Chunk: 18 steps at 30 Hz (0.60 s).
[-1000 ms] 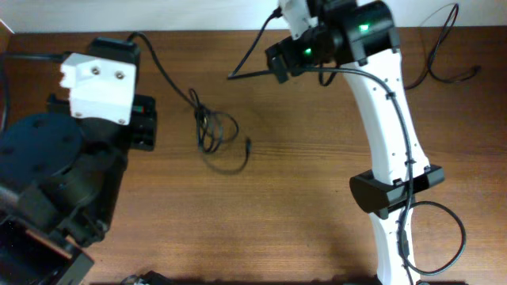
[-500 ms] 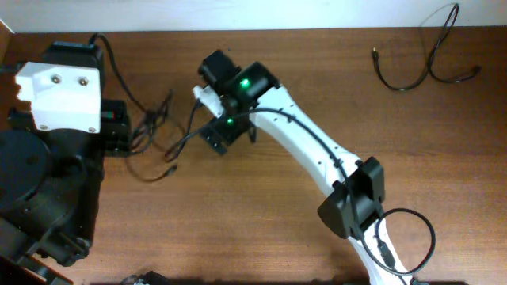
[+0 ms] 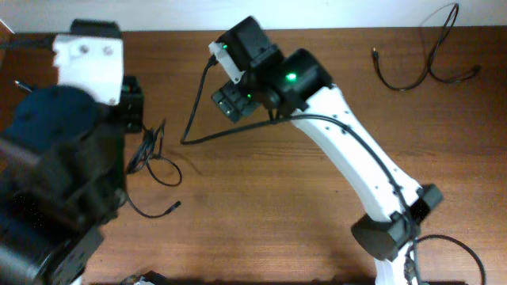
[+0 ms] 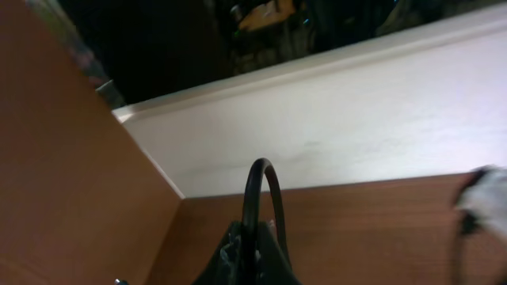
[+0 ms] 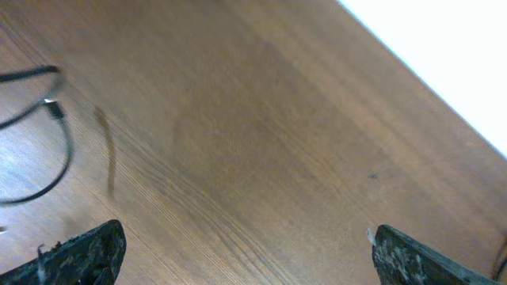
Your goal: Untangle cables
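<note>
**Sam:** Where are the cables?

**Me:** I see the cables (image 3: 153, 156) in a small messy bunch in the air (image 3: 277, 214). They hang near the left side, from my left gripper (image 3: 131, 103). One strand runs out of the bunch toward the front edge and ends in a plug tip (image 3: 175, 206).

**Sam:** Is the left gripper holding them?

**Me:** Yes. From above it is dark and partly under the arm. In the left wrist view a black loop (image 4: 249, 206) sticks up from something dark at the bottom, with the white wall (image 4: 356, 134) behind it. The jaws are together there.

**Sam:** And the right one?

**Me:** My right gripper (image 5: 245, 241) has its jaws wide apart. Only bare wood shows between the fingers (image 5: 87, 249). At the left edge of that view a thin cord (image 5: 70, 154) with a small plug curves across the wood.

**Sam:** Any more cords?

**Me:** Yes. A loose cable (image 3: 432, 59) lies by itself in the far right corner, well apart from the bunch. A long black line (image 3: 194, 111) bends beside the right arm (it may be a cord or the arm's own wire, I cannot tell).
</note>
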Motion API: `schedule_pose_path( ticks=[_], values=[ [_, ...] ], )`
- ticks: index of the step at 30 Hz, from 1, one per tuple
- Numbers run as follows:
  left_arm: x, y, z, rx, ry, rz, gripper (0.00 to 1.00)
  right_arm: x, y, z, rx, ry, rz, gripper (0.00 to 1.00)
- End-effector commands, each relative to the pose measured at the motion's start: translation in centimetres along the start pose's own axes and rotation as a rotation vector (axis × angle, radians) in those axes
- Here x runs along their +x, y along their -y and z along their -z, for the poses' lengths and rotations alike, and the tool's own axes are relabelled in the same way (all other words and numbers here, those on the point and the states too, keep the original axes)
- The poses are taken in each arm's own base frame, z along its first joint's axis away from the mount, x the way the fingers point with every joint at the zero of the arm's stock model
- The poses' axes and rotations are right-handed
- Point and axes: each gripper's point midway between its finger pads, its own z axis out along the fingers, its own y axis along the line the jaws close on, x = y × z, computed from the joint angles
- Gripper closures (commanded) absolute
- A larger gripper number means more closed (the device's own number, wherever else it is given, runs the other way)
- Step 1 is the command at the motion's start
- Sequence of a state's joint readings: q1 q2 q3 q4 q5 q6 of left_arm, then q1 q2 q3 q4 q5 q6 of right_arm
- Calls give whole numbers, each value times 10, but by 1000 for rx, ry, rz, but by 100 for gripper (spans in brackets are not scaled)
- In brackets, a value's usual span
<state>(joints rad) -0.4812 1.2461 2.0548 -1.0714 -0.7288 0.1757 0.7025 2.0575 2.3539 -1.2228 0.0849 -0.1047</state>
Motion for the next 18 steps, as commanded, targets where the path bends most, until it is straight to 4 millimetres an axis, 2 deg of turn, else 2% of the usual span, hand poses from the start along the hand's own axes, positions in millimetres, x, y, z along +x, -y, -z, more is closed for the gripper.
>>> schedule_pose_path(
  ticks=[1,2,3,5,6,7,9,10,13,15,18],
  values=[
    [2,-1,-20,-95,-44,-32,100,-1,-11,16,-33,16,-1,1],
    [6,14,-30,-40,-65,-55,100,2,-11,14,-34,0,1,1],
    [11,38,-35,83,-81,-92,100,4,-9,13,-27,-8,0,1],
    [22,85,-32,346,-95,-174,100,8,1,13,17,-23,-5,1],
    [24,102,-25,460,-82,-219,100,11,6,13,35,-34,-5,1],
    [23,111,-19,526,-59,-239,100,14,10,13,55,-50,-2,1],
    [18,137,12,754,40,-334,100,20,20,14,101,-75,-3,1],
    [16,139,20,793,64,-349,100,22,25,14,118,-82,-6,1],
    [7,128,32,784,111,-351,100,31,49,15,172,-111,-32,1],
    [5,115,34,734,118,-355,100,39,78,18,228,-132,-68,1],
    [7,92,28,653,97,-335,100,61,133,35,250,-146,-191,1]
  ],
)
